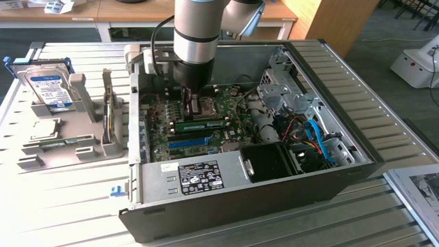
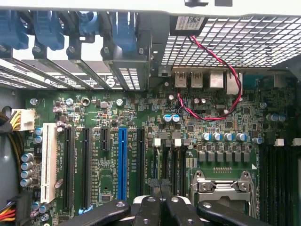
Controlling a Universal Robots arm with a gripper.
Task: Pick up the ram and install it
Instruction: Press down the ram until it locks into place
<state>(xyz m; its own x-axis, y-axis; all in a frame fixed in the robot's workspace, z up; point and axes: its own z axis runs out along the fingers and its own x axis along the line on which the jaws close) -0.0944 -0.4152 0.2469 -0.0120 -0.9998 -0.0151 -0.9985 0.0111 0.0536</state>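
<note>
Inside the open case, upper middle of the exterior view: the tool (image 1: 194,100) is lowered over the motherboard (image 1: 199,123), beside the processor socket (image 1: 205,107).
Tool state: the fingers (image 2: 162,209) are pressed together, with nothing seen between them.
Ram: a green stick (image 1: 200,124) is seen standing in a memory slot on the board, just below the tool in the frame.
Long axis: it runs across the frame, left to right.
Counter: a hard drive (image 1: 51,88) is stood in a grey holder (image 1: 75,128) at the left.
</note>
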